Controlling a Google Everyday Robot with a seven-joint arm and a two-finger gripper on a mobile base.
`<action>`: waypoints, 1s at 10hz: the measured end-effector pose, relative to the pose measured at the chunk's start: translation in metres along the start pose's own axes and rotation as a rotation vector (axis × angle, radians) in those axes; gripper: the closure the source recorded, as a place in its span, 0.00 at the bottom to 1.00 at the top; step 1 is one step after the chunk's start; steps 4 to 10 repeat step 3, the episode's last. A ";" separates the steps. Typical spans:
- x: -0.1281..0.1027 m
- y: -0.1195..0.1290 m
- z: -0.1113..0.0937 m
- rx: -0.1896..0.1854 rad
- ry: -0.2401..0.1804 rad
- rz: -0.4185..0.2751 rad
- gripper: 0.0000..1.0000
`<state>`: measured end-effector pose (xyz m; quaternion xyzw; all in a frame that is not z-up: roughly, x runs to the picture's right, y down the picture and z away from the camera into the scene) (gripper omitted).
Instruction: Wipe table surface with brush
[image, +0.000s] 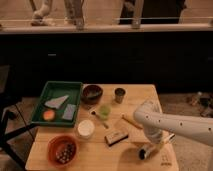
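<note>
Table surface (145, 95): light tan wood, grain visible, rectangular, fills the lower middle of the camera view. Lighting dim and warm.

Arm (175, 125): white, enters from the right edge and bends down over the near-right part of the table. Gripper (150, 148) sits low over the near-right corner area. Cannot tell if its fingers are spread or closed; the wrist housing blocks them.

Brush (144, 151): pale stubby body with dark end, at the gripper, right at the table's near-right corner zone. It looks tilted, dark end toward near-left. Can't confirm whether it touches the wood.

Other items on the table:
- green tray (42, 102) at far left, holding a grey wedge, a grey block and an orange round thing
- dark bowl (92, 93) just right of the tray
- small dark cup (119, 94) at far centre
- green cup (104, 110) near the middle
- white round container (86, 128) near-left of centre
- orange bowl (63, 149) at near left, small dark bits inside
- wood-topped block (116, 136) at centre, just left of the arm
- tan stick (131, 121) lying diagonally, its right end hidden behind the arm

Room: dark cabinet fronts (105, 55) run the full width behind the table, with a pale counter edge (100, 27) on top. Floor to the right is greyish. Dark chair-like frame at the far left edge.
</note>
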<state>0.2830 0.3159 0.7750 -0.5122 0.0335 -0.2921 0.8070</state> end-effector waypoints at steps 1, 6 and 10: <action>0.000 -0.003 -0.001 0.001 -0.002 -0.002 0.99; -0.001 -0.011 -0.005 0.009 -0.008 -0.007 0.99; -0.001 -0.011 -0.005 0.009 -0.008 -0.007 0.99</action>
